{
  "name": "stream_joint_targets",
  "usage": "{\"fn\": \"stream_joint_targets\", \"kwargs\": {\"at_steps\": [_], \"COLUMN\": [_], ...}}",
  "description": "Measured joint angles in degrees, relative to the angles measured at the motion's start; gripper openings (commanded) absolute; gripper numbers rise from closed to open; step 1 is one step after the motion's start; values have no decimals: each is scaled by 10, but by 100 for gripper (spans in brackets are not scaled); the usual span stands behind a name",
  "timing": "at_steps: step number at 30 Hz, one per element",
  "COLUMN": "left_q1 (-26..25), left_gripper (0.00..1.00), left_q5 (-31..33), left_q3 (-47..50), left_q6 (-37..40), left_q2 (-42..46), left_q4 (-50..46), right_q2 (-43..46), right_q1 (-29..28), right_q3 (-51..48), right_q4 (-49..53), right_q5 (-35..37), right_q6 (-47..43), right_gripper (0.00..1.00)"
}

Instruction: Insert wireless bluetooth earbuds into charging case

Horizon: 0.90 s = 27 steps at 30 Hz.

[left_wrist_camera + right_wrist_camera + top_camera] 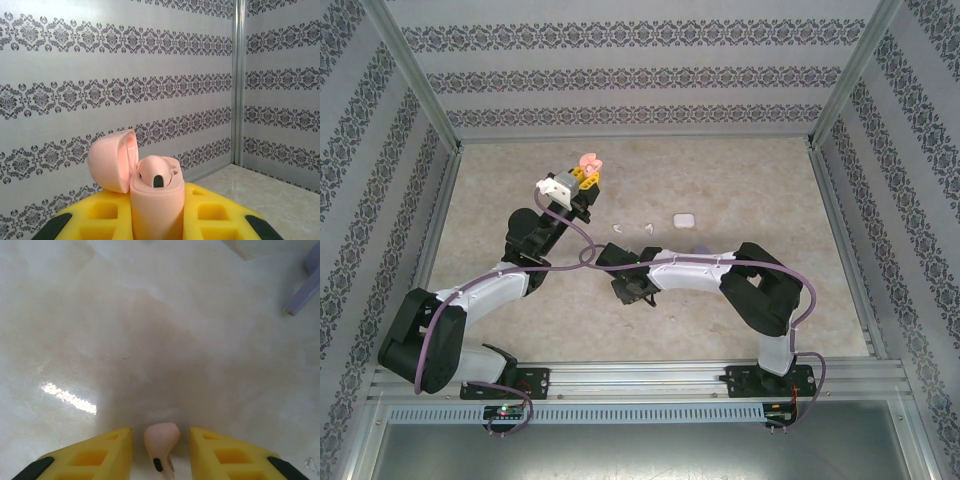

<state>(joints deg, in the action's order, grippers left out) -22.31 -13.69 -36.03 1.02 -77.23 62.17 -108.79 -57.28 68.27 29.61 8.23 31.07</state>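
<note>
My left gripper (157, 212) is shut on the body of a pink charging case (156, 200), which it holds upright above the table. The case's lid (113, 160) hangs open to the left, and one pink earbud (158, 172) sits in a socket. From above, the case (588, 162) shows at my left gripper (587, 180), near the back of the table. My right gripper (160, 434) is down at the table, open, its yellow fingers (100, 455) on either side of a second pink earbud (161, 439) that lies between them with a gap on each side.
Two white earbuds (618, 228) (648, 228) and a white case (684, 219) lie mid-table beyond my right gripper (628, 290). A purple earbud (302, 290) lies to its far right. Patterned walls (620, 60) and metal rails enclose the table.
</note>
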Motion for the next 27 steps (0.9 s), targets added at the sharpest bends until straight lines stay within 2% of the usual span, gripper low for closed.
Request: {"fn": "stream_joint_targets", "kwargs": {"at_steps": [8,19,27], "left_q1": [3,3,3], "left_gripper": [0,0,0], "left_q5": [-6,-11,-22], "left_q3": [0,0,0], "left_q6": [0,0,0], "left_q2": [0,0,0], "left_q4": [0,0,-5], "right_q2": [-6,-13,2], "right_q1": [0,-7,-7], "right_q3": [6,15,0], "right_q4": [3,8,5], "right_q5": [1,12,21], "right_q6": [0,-2,-2], "right_gripper": [32,19,17]}}
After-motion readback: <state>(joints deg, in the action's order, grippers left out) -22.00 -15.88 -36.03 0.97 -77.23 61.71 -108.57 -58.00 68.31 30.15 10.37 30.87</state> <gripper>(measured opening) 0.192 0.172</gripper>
